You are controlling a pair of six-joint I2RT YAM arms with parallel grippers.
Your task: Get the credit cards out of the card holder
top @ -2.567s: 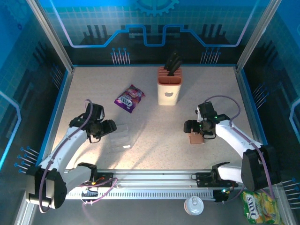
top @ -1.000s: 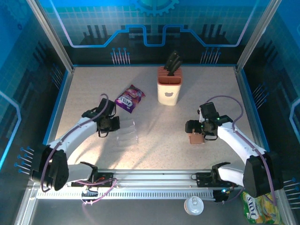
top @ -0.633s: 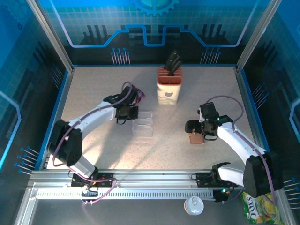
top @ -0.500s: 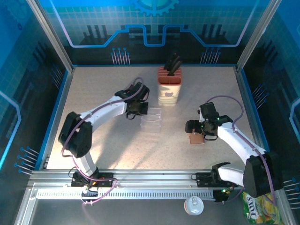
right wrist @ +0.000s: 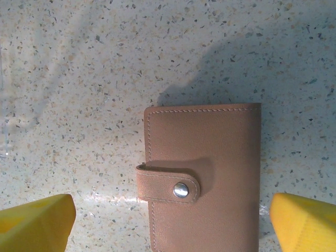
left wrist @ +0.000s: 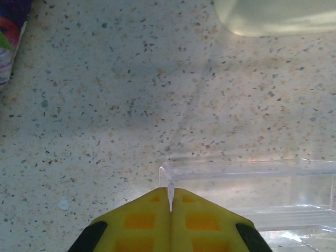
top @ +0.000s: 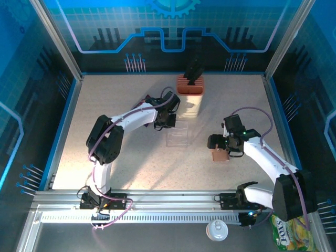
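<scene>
At the right of the table [top: 105,152], nearer the near edge than the far edge, the card holder [top: 220,156] lies flat and closed. The right wrist view shows its tan leather face up and its strap [right wrist: 168,184] fastened across the left edge with a metal snap. The right gripper [top: 221,149] hangs directly over it with its jaws spread wide. One yellow finger [right wrist: 34,220] stands off to one side of the holder and the other finger [right wrist: 304,226] off to the opposite side; neither touches the leather and nothing is held.

Toward the middle of the table, the left arm reaches far across from its base. The left gripper [left wrist: 169,191] is fully closed, its yellow pads pinching the thin upright edge of a clear plastic tray [left wrist: 252,181], which rests on the speckled surface just near of the cream-and-orange knife block [top: 189,97]. In the left wrist view the block's pale base sits at the far right, and a purple snack packet [left wrist: 9,37] edges in at the far left.
</scene>
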